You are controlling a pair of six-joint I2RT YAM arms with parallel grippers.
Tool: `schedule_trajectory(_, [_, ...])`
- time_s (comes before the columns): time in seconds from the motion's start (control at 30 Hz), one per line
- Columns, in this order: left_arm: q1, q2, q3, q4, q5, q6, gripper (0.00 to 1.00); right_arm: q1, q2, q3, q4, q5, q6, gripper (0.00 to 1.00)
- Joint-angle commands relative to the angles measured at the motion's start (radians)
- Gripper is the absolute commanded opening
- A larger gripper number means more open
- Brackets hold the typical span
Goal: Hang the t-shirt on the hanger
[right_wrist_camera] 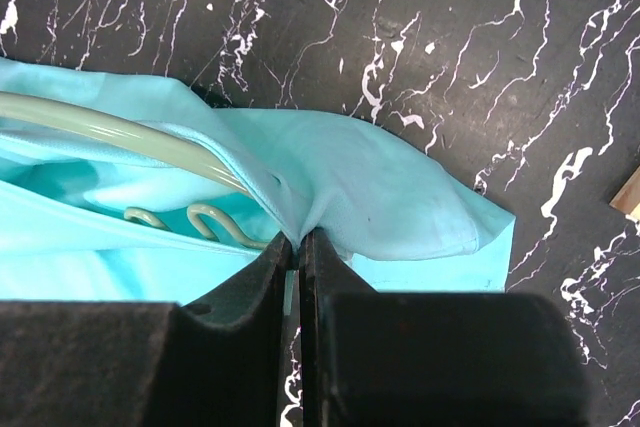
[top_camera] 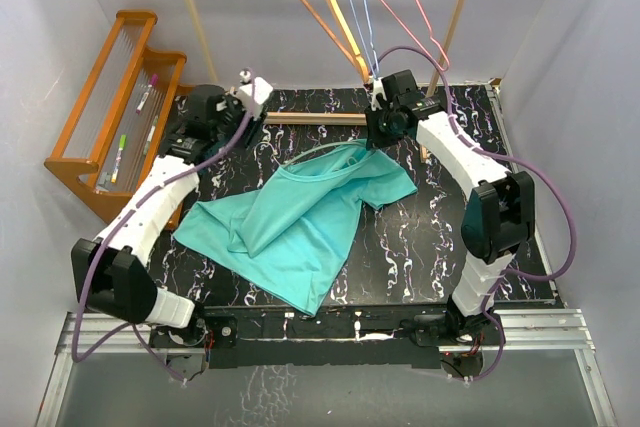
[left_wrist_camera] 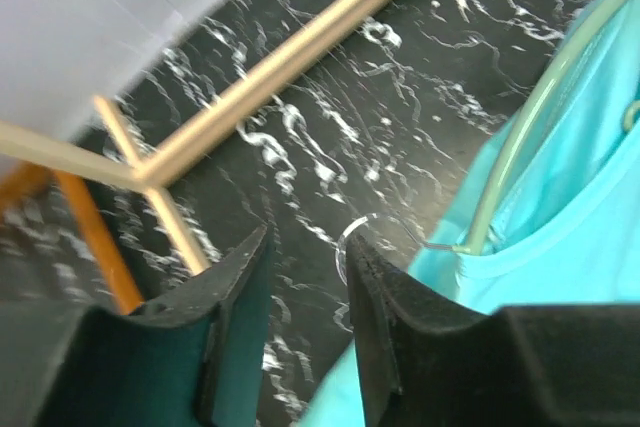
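Top external view: the t-shirt [top_camera: 290, 222] lies rumpled on the table [top_camera: 420, 237] between the two arms, its neck end towards the far side. It is not hanging from anything.

In the right wrist view, one arm of the hanger [right_wrist_camera: 110, 132] runs in under the cloth at the neck opening, so that side appears to be threaded into a shoulder. The right gripper [right_wrist_camera: 297, 239] has its jaws together, clamped on a fold of the t-shirt just where the hanger arm goes under. Whether the plastic is also caught in that pinch cannot be told.

The left wrist view shows the other part of the hanger going down inside the collar, with its thin hook sticking out, so that side looks already inside the shirt. The left gripper [left_wrist_camera: 305, 247] sits just beside the shirt's edge, over bare table near a wooden bar [left_wrist_camera: 300, 57]. Its jaws are apart with nothing between them.

As a judgement, the task is past halfway. Both shoulders seem on. The shirt still has to be settled so it sits evenly on both arms, with the hook clear of the neck.
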Motion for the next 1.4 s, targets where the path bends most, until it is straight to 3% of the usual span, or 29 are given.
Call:
schedule_trajectory(0.0, [0.147,0.031,-0.051,-0.021,0.359,-0.311,0.38,-0.001,-0.097,-0.012,0.063,-0.007,-0.001,0.08])
schedule_trajectory(0.27, [0.271,0.055,-0.117,0.031,0.770,-0.465,0.59,-0.005,-0.118,-0.034,0.061,-0.002,-0.009,0.08])
schedule_trajectory(0.53, [0.356,0.032,-0.212,0.138,0.991,-0.556,0.67,-0.011,-0.125,-0.055,0.063,-0.009,-0.013,0.08])
schedule_trajectory(0.8, [0.355,0.033,-0.272,0.022,1.007,-0.371,0.70,-0.013,-0.131,-0.061,0.072,-0.017,-0.011,0.08])
schedule_trajectory(1.37, [0.241,0.195,-0.271,0.105,0.870,-0.282,0.73,-0.013,-0.141,-0.062,0.069,-0.012,-0.009,0.08])
